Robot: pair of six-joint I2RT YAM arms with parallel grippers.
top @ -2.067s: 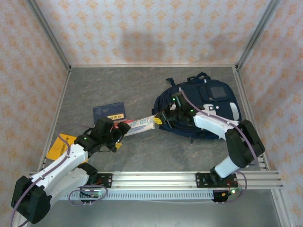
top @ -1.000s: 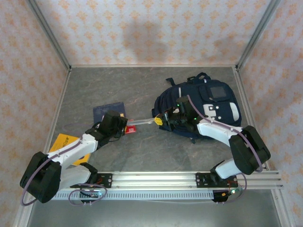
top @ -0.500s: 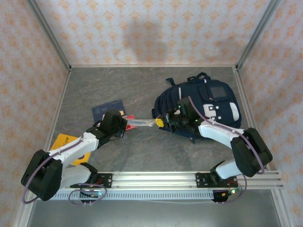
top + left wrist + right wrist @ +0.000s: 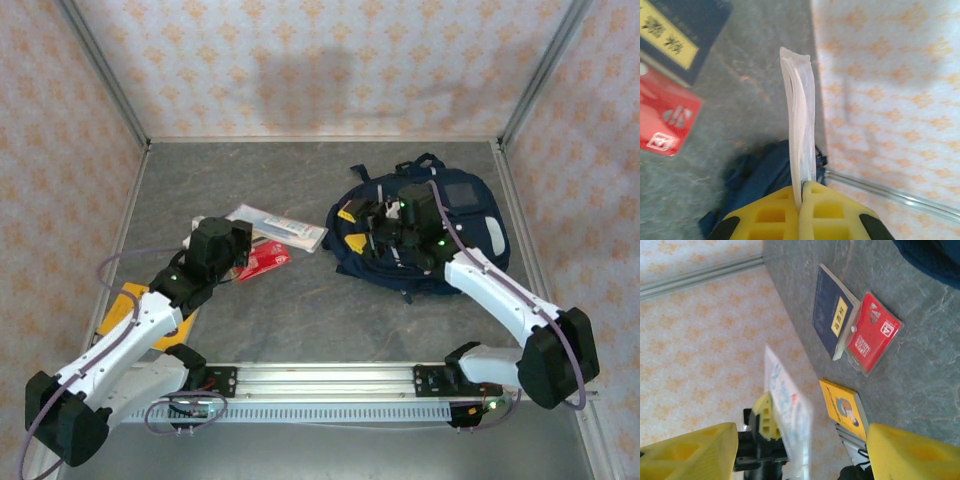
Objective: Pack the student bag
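From above, we see the student bag (image 4: 450,225) lying flat on the right half of the surface (image 4: 300,320), pockets up. Its long axis runs left to right, with the carry loop toward the back wall. The right claw (image 4: 352,228) sits at the bag's left edge, jaws apart and empty. We judge it is placed there to work the bag's mouth, though we cannot tell whether that mouth is open. The left claw (image 4: 236,240) grips a clear pouch (image 4: 285,230) whose length points across at the bag, presumably lined up for feeding in. A red card pack (image 4: 262,260) lies just beside it, and a yellow booklet (image 4: 128,300) lies near the left rail.

On the left wrist, the yellow fingers (image 4: 775,215) are clenched on the pouch, seen edge-on with the bag beyond. A navy booklet (image 4: 680,30) and the red pack rest on the surface.

On the right wrist, both fingers stand wide apart with nothing between them. The bag's corner shows at the upper right, and the pouch is blurred.
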